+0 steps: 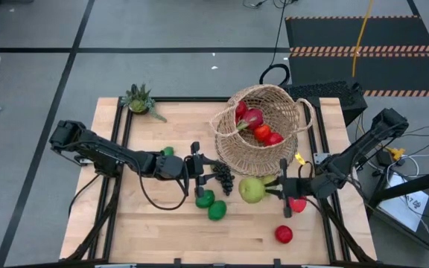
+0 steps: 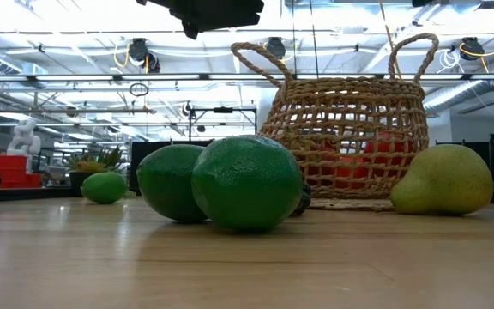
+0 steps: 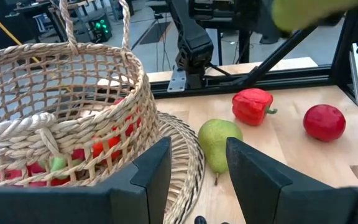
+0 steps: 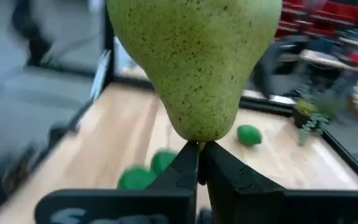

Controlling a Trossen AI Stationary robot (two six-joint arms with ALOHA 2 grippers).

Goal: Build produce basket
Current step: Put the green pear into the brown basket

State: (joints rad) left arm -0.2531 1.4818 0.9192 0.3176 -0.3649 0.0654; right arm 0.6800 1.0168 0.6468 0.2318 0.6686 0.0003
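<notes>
Pear [image 4: 194, 62] pinched by its stem in clenched right gripper [image 1: 283, 187], hanging just in front of the basket [image 1: 263, 126], long axis upright; left gripper [image 1: 197, 170] empty, part-open, near the grapes [image 1: 223, 177].

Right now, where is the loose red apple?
In the high view the red apple lies on the table's right side near the picture's bottom, just below the red pepper.

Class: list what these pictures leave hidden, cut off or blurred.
- Low view: the weave of the basket veils the red produce inside.
- Low view: the limes mostly hide the grapes.
- Right wrist view: the pear in the right gripper blocks much of the view ahead.
</notes>
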